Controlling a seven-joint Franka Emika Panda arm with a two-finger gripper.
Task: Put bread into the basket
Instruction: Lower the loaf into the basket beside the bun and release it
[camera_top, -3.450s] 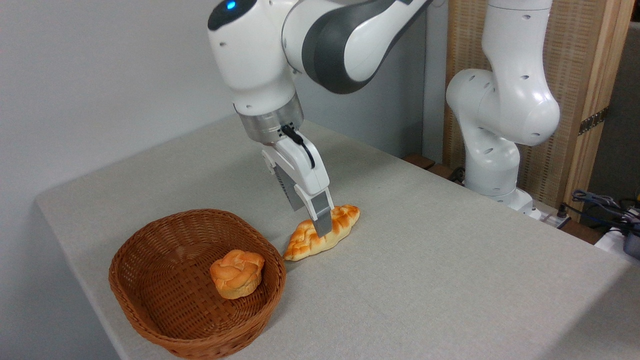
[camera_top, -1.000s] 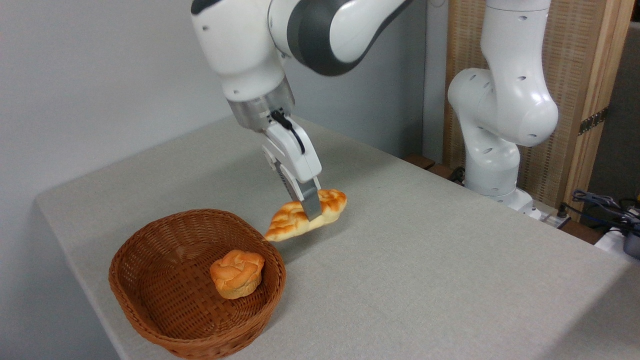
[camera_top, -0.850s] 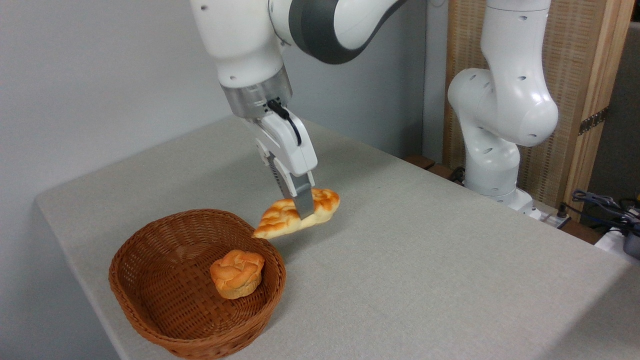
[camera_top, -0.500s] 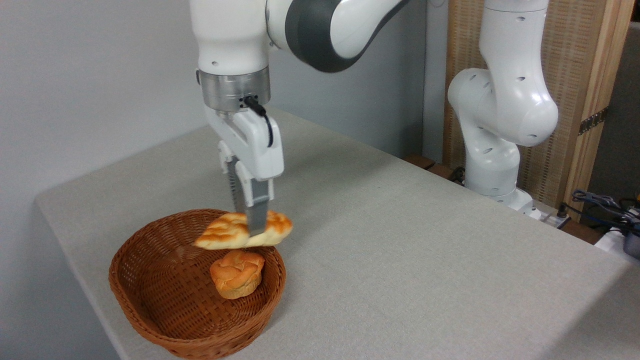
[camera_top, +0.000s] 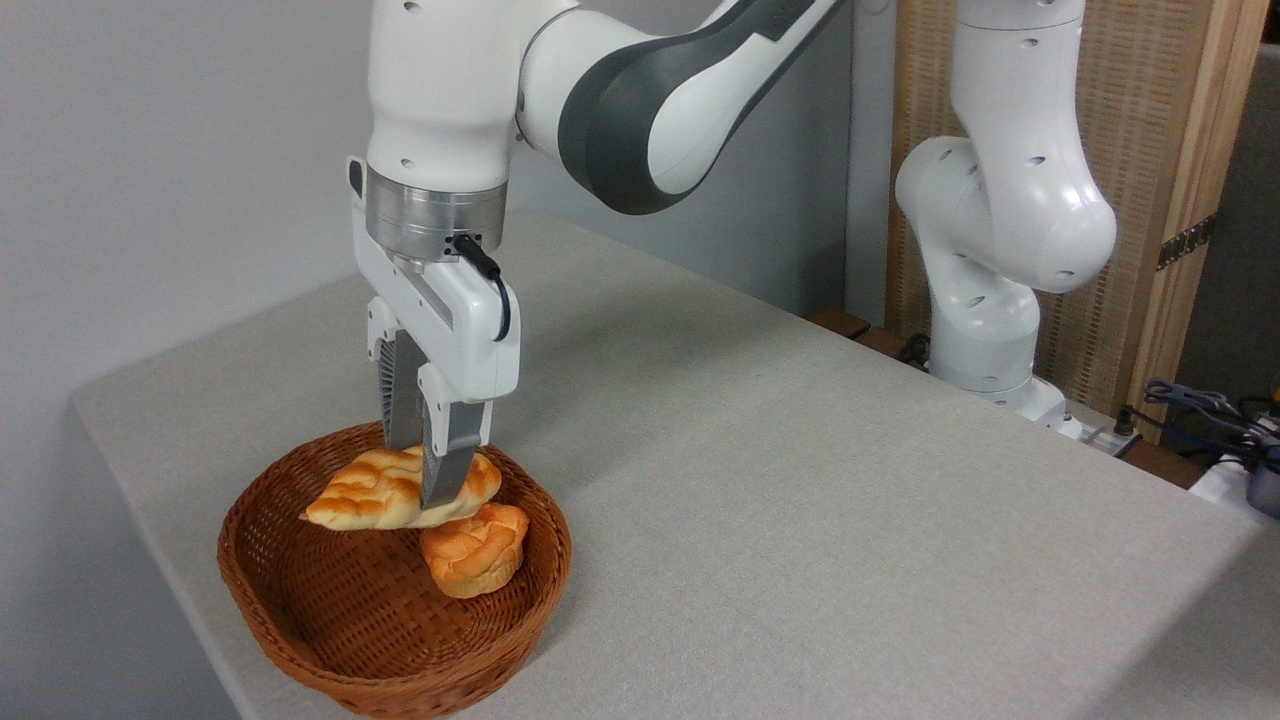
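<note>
The bread (camera_top: 365, 492), a long braided golden-brown loaf, hangs level above the basket (camera_top: 290, 640), over its far half. My gripper (camera_top: 425, 490) is opening around the bread near its right end, fingers pointing straight down. The loaf's right tip sits just above a small round orange bun (camera_top: 476, 548) that lies in the basket. I cannot tell whether the loaf touches the bun or the basket floor.
The basket stands near the table's front left corner, close to the table edge (camera_top: 150, 560). The arm's white base (camera_top: 985, 330) rises at the back right. Cables (camera_top: 1200, 415) lie at the far right beyond the table.
The gripper carried the bread up off the table, leftward over the basket rim, and is now letting it go above the basket.
</note>
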